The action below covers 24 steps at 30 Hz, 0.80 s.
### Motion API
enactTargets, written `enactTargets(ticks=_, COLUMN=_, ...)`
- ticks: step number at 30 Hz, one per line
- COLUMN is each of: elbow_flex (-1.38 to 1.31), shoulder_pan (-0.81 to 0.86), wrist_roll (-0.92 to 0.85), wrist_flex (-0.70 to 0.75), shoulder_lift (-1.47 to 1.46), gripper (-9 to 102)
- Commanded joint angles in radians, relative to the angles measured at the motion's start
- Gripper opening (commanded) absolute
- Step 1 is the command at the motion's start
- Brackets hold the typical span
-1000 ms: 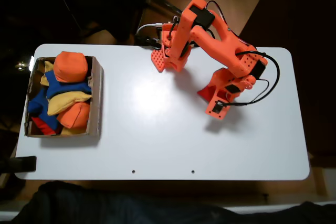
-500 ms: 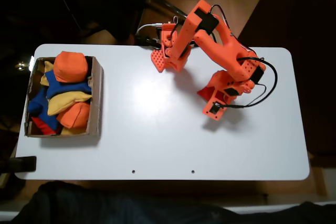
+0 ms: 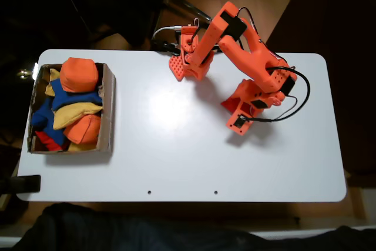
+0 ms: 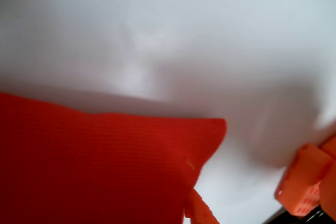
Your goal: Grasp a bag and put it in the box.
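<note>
The bag, bright red woven fabric with a pointed corner, lies on the white table and takes up the lower left of the wrist view. An orange fingertip pokes up at the bottom edge, right beside the bag's side. In the fixed view my gripper hangs right of the table's middle with its jaws wide open and nothing between them. The brown cardboard box stands at the table's left end, piled with orange, blue and yellow beanbags, and a red corner shows low in it.
The arm's orange base with black cables sits at the middle of the table's back edge. An orange gridded part shows low right in the wrist view. White tabletop stretches between box and base. Dark cloth lies along the front edge.
The arm's upper joint has shifted slightly right and forward, and the base link has turned a little. The gripper has stayed right of the table's middle. The box's contents are unchanged.
</note>
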Motion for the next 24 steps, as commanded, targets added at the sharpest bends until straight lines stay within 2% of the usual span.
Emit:
enactTargets(ticks=1, elbow_flex=0.008, shoulder_pan=-0.009, wrist_roll=-0.008, wrist_flex=-0.011, shoulder_lift=-0.025, gripper=64)
enactTargets(ticks=16, elbow_flex=0.003, shoulder_pan=-0.017, wrist_roll=-0.048, wrist_flex=-0.008, shoulder_lift=-0.057, gripper=34)
enactTargets(ticks=21, elbow_flex=0.000, shoulder_pan=-0.017, wrist_roll=-0.058, wrist_flex=-0.009, shoulder_lift=-0.058, gripper=19)
enactTargets(ticks=24, elbow_flex=0.000, shoulder_pan=-0.017, wrist_roll=-0.061, wrist_flex=-0.009, shoulder_lift=-0.058, gripper=16)
